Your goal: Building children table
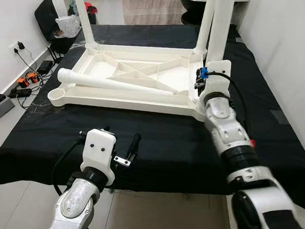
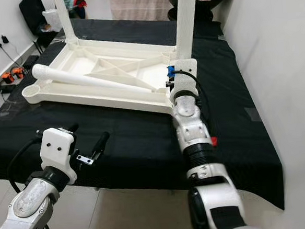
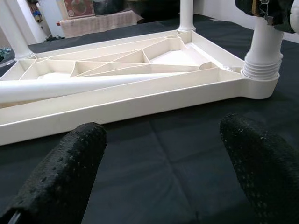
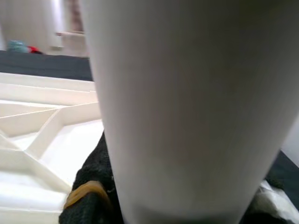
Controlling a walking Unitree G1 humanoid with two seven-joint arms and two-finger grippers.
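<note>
a white plastic tabletop (image 1: pixel 134 79) lies upside down on a black cloth (image 1: pixel 160 145) across the middle of the frame, its ribbed underside facing up. 3 legs stand upright in its corners: 1 at the upper left (image 1: pixel 84 19), 1 at the upper right (image 1: pixel 208 16) and 1 at the near right corner (image 3: pixel 266 51). a loose leg (image 1: pixel 113 83) lies diagonally across the ribs, its wide end toward the left, beside the empty near-left socket (image 1: pixel 58 94). at the far left of the frame, cables and chargers (image 1: pixel 22 84) lie on the floor by the wall; a dark chair (image 1: pixel 54 22) stands at the upper left.

the right arm reaches up from the lower right, and the right gripper (image 1: pixel 202 82) sits at the near right leg; the wrist view shows the leg pressed close against a black finger (image 4: pixel 93 186), so it looks clasped round that leg. the left gripper (image 1: pixel 126 150) hovers over the cloth at the lower left, well short of the tabletop, its fingers (image 3: pixel 70 172) spread wide and holding nothing.
</note>
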